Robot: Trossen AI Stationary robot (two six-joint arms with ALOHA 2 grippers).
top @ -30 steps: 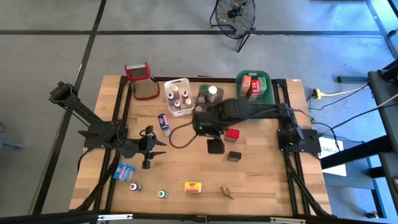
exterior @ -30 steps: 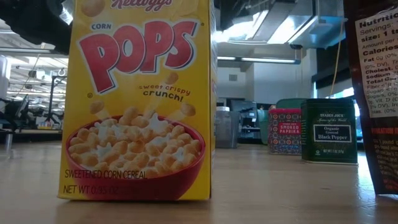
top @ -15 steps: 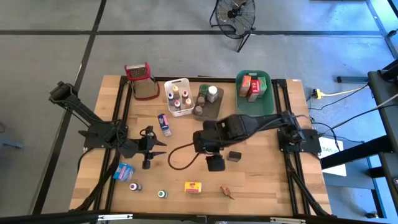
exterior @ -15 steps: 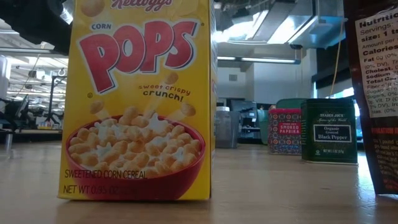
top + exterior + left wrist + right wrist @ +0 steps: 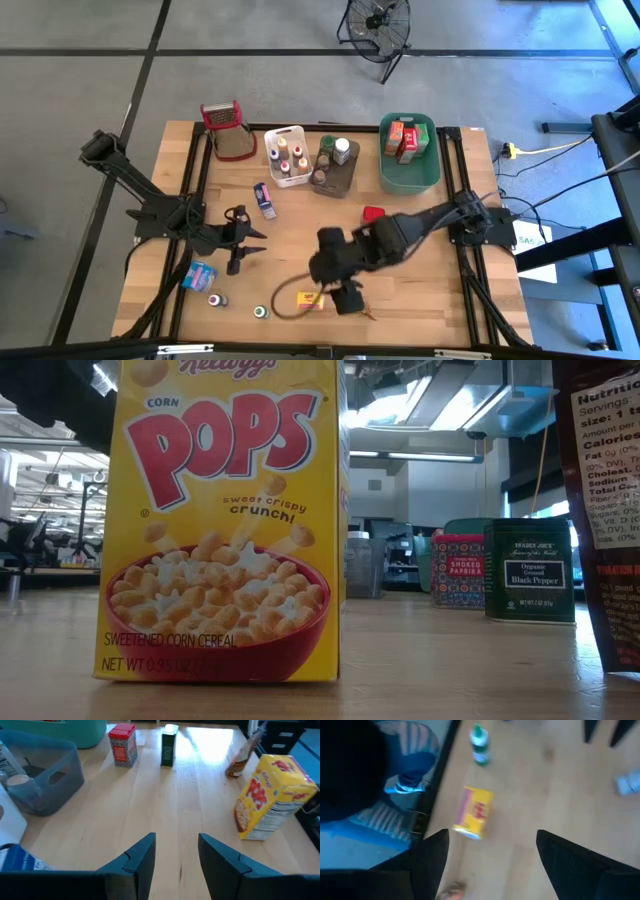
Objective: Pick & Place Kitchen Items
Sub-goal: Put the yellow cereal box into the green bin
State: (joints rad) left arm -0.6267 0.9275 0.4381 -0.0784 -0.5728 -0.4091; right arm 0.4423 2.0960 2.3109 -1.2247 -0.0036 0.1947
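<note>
Right tool (image 5: 345, 296), high view: fingers spread wide and holding nothing, poised over the near edge of the surface (image 5: 420, 290), just beside the yellow box (image 5: 309, 300). Left tool (image 5: 243, 242): waits over the left half of the surface, fingers partly apart, holding nothing. Near it lie a blue box (image 5: 263, 199) and a blue packet (image 5: 200, 274); two small bottles (image 5: 217, 300) stand by the near edge. A red tin (image 5: 373, 214) shows beyond the right arm. At the far side sit the grater (image 5: 230, 131), a white tub (image 5: 286, 155) of bottles, a brown tub (image 5: 333, 165) of jars and a green tub (image 5: 408, 152) with red boxes.

Low view: the yellow box (image 5: 228, 520) stands upright close to the lens; farther off stand the red tin (image 5: 458, 571) and a green tin (image 5: 530, 570), side by side.

Left wrist view: the left tool (image 5: 176, 852) has a clear gap between its fingers; beyond it are the yellow box (image 5: 272, 795), red tin (image 5: 122, 745), green tin (image 5: 169, 745) and brown tub (image 5: 42, 777).

Right wrist view: the right tool (image 5: 492, 855) is wide apart above the yellow box (image 5: 474, 813); a green-capped bottle (image 5: 479, 745) lies farther off.
</note>
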